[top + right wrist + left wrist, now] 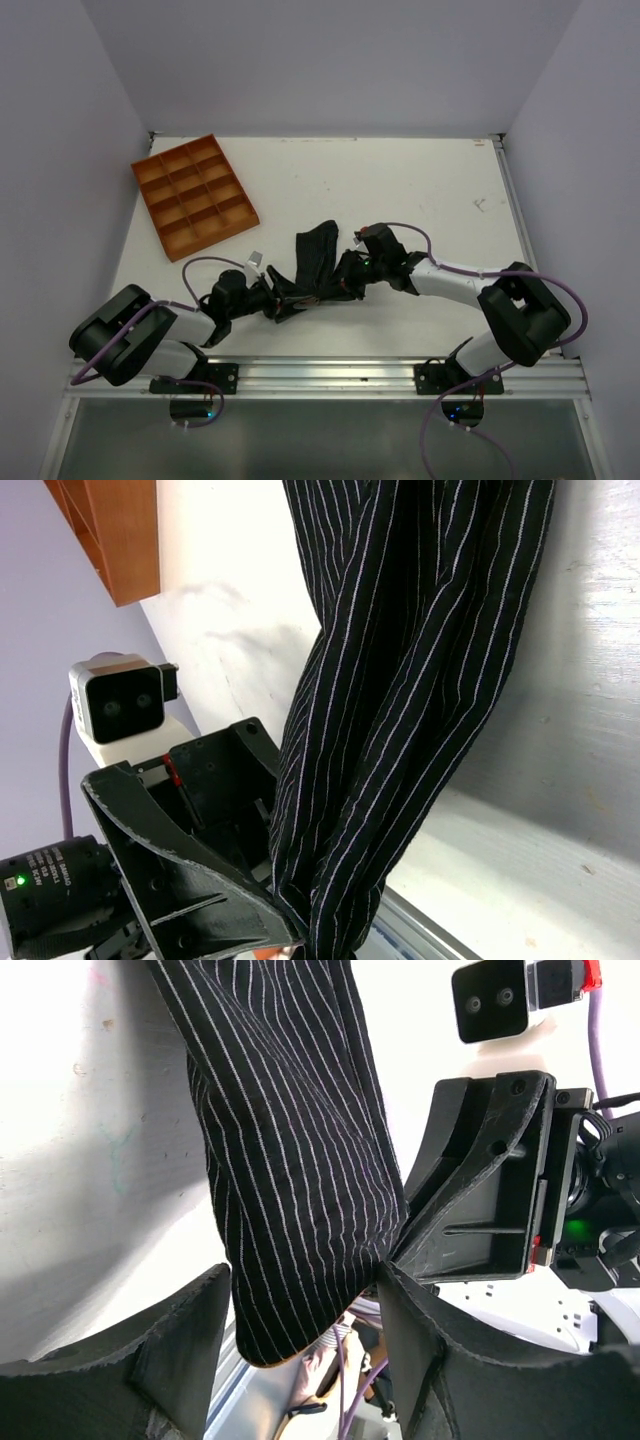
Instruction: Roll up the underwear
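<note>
left gripper [300, 1280]: claw apart, its two fingers [170, 1360] standing on either side of the underwear's rounded end; the cloth fills the gap between them and does not look squeezed.
right gripper [345, 275]: clamped on a bunched edge of the underwear; in the left wrist view its tip meets the cloth just beside the left gripper's fingers.
underwear [315, 255]: black cloth with thin white stripes, gathered into a long narrow strip with soft folds running along it. it sits towards the middle of the table's near edge, between the two grippers, and one end reaches towards the table's centre.
underwear, height: the end at the grippers looks raised off the table; i cannot tell whether the far end rests on it.
arms: both reach in from the near edge and meet at the cloth, the grippers nearly touching.
tray [193, 195]: orange, divided into many small compartments, near the far left corner of the table, well apart from the cloth.
table [430, 190]: white, with a few faint marks.
</note>
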Action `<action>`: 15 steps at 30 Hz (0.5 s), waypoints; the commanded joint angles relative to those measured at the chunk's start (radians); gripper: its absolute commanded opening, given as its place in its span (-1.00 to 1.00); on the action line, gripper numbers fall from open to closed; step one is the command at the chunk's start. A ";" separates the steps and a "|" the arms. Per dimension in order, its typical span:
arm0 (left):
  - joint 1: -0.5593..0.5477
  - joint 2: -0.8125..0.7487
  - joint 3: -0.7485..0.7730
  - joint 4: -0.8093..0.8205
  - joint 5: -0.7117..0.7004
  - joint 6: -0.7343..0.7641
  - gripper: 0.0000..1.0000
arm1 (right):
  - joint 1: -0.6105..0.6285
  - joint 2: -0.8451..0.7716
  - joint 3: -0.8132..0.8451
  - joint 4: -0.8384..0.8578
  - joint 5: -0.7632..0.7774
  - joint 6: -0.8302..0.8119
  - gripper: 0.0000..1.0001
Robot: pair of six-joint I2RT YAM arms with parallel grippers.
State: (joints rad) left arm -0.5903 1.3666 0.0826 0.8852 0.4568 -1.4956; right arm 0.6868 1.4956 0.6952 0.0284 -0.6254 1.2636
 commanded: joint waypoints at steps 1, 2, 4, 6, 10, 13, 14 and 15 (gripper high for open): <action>-0.003 -0.001 -0.007 0.096 -0.009 0.037 0.27 | -0.001 -0.035 0.004 0.051 -0.033 0.026 -1.00; -0.003 0.000 -0.007 0.101 -0.009 0.034 0.26 | -0.001 -0.037 0.004 0.051 -0.033 0.026 -1.00; -0.002 0.002 -0.006 0.109 -0.009 0.029 0.22 | 0.002 -0.040 0.004 0.050 -0.034 0.028 -1.00; -0.003 0.003 -0.007 0.112 -0.010 0.026 0.19 | 0.000 -0.044 -0.003 0.051 -0.034 0.028 -1.00; -0.002 0.005 -0.010 0.135 -0.018 0.021 0.14 | 0.000 -0.058 -0.029 0.074 -0.036 0.048 -1.00; -0.002 0.005 -0.012 0.139 -0.018 0.021 0.09 | -0.001 -0.061 -0.042 0.094 -0.042 0.060 -1.00; -0.002 0.005 -0.017 0.141 -0.020 0.018 0.06 | -0.001 -0.061 -0.043 0.094 -0.040 0.062 -1.00; -0.002 0.003 -0.018 0.147 -0.021 0.015 0.04 | 0.002 -0.063 -0.045 0.097 -0.042 0.062 -1.00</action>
State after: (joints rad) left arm -0.5903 1.3685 0.0761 0.9493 0.4564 -1.4971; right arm 0.6868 1.4651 0.6563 0.0734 -0.6415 1.3029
